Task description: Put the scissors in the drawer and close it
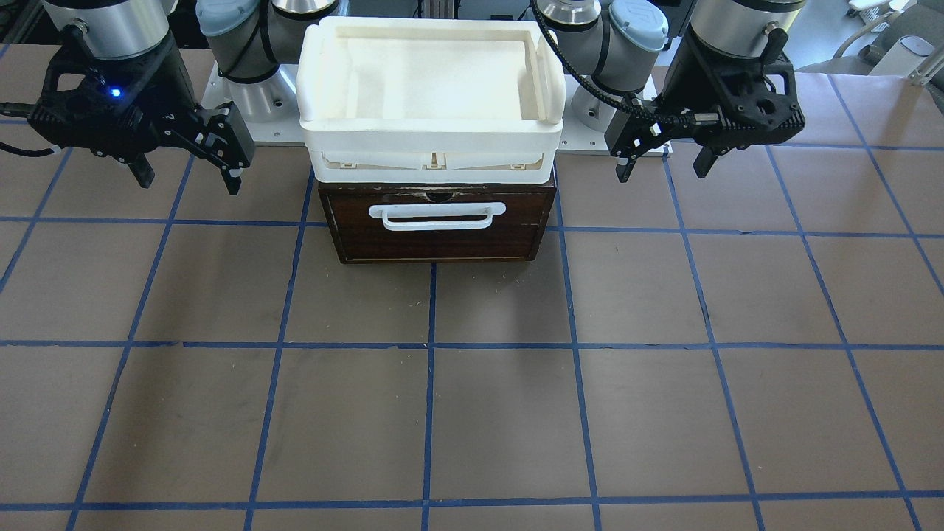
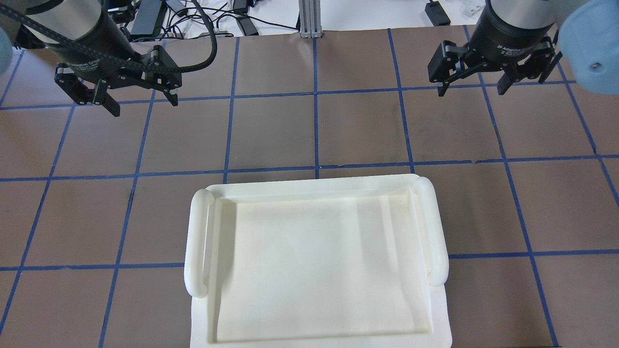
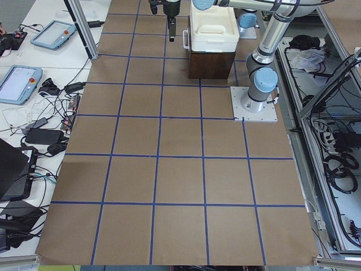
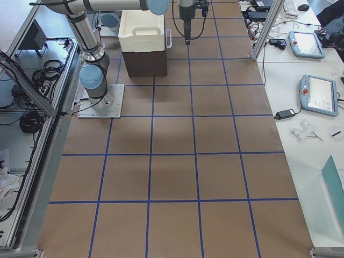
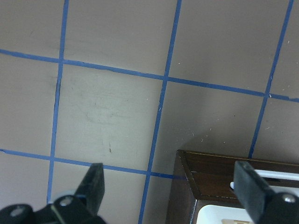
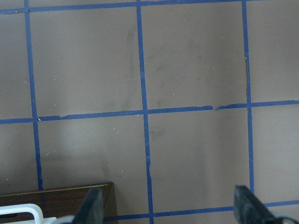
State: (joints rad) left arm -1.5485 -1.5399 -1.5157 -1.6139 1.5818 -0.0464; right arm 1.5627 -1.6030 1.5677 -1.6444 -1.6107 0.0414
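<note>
Under the white tray point(image 1: 431, 140), drawer point(image 1: 435, 228) sits shut.
Left gripper point(image 1: 661, 173) and right gripper point(image 1: 189, 184) hang either side, fingers wide apart, empty.

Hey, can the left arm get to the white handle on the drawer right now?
Probably yes. Nothing shows in front of the handle, and the left hand hangs open beside the drawer, off to its side.

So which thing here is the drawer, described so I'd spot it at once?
Find the brown gridded table, then the white plastic tray sitting between the two arms' bases. Directly beneath it is the drawer, shut: dark brown wood with a wide white bar handle, the only dark wooden thing there.
</note>
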